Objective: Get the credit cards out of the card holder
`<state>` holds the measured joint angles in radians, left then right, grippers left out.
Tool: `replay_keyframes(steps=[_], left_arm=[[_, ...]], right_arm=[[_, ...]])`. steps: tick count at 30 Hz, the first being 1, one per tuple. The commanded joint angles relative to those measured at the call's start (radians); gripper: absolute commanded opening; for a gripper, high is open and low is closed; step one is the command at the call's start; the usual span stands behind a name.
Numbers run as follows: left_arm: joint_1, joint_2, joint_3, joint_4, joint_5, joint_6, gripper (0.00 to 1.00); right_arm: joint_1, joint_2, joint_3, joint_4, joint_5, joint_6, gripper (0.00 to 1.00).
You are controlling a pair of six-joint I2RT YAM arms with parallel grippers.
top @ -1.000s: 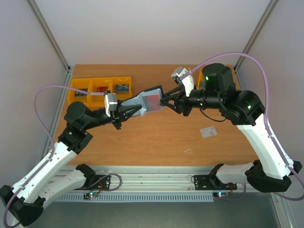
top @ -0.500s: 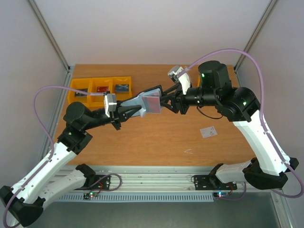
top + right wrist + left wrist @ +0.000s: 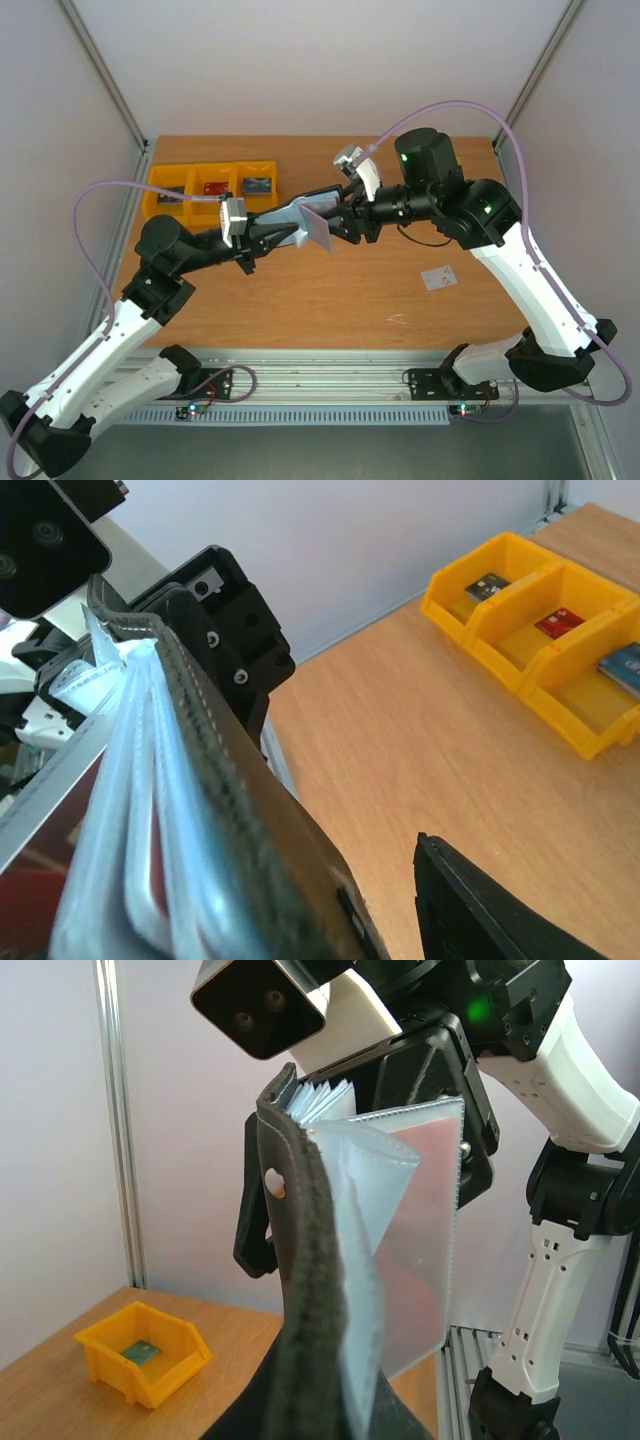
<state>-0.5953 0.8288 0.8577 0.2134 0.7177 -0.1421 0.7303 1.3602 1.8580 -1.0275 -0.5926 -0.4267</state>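
My left gripper [image 3: 268, 234] is shut on the card holder [image 3: 305, 217] and holds it upright above the table's middle. In the left wrist view the holder's black edge [image 3: 300, 1290] fills the foreground, with clear sleeves fanned out to its right. The red card [image 3: 425, 1220] shows faintly through one sleeve. My right gripper [image 3: 340, 222] is at the holder's far edge. In the right wrist view the holder [image 3: 210, 790] lies on the left, and one black finger [image 3: 480, 910] stands apart from it on the right. The other finger is hidden. The whitish card [image 3: 438, 277] lies on the table at the right.
A row of yellow bins [image 3: 213, 185] holding small items stands at the table's back left; it also shows in the right wrist view [image 3: 545, 630]. One bin shows in the left wrist view [image 3: 145, 1352]. The metal frame rail [image 3: 330, 365] runs along the near edge.
My right arm has swung left and closed in on the holder's far edge. The sleeves have turned more edge-on to the top camera. My left arm has stayed put.
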Motion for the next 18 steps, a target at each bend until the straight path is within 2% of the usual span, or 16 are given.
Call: replay_keyframes(steps=[1,5,6,7,8,10,12,15,17,18], left_arm=[[0.005,-0.018,-0.008,0.057,-0.008,-0.002,0.00],[0.005,-0.018,-0.014,0.051,-0.075,-0.012,0.01],[0.005,-0.018,-0.016,0.045,-0.121,-0.013,0.12],[0.005,-0.018,-0.018,0.039,-0.171,-0.013,0.32],[0.005,-0.017,-0.021,0.033,-0.231,-0.011,0.47],[0.007,-0.019,-0.026,0.024,-0.336,0.012,0.59],[0.011,-0.019,-0.028,0.017,-0.403,0.037,0.62],[0.015,-0.017,-0.032,-0.009,-0.471,0.067,0.63],[0.017,-0.014,-0.035,-0.022,-0.470,0.068,0.63],[0.017,-0.014,-0.037,-0.032,-0.451,0.070,0.62]], right_arm=[[0.018,-0.011,-0.036,0.099,0.007,0.039,0.43],[0.018,-0.012,-0.046,0.109,0.014,0.050,0.14],[0.018,-0.012,-0.047,0.103,0.030,0.053,0.07],[0.017,-0.012,-0.046,0.096,0.053,0.056,0.03],[0.018,-0.012,-0.045,0.084,0.094,0.061,0.01],[0.017,-0.008,-0.031,0.036,0.199,0.077,0.01],[0.017,0.010,0.007,-0.040,0.353,0.106,0.01],[0.029,0.082,0.091,-0.216,0.774,0.174,0.01],[0.049,0.164,0.166,-0.376,1.054,0.219,0.01],[0.058,0.206,0.208,-0.461,1.145,0.250,0.01]])
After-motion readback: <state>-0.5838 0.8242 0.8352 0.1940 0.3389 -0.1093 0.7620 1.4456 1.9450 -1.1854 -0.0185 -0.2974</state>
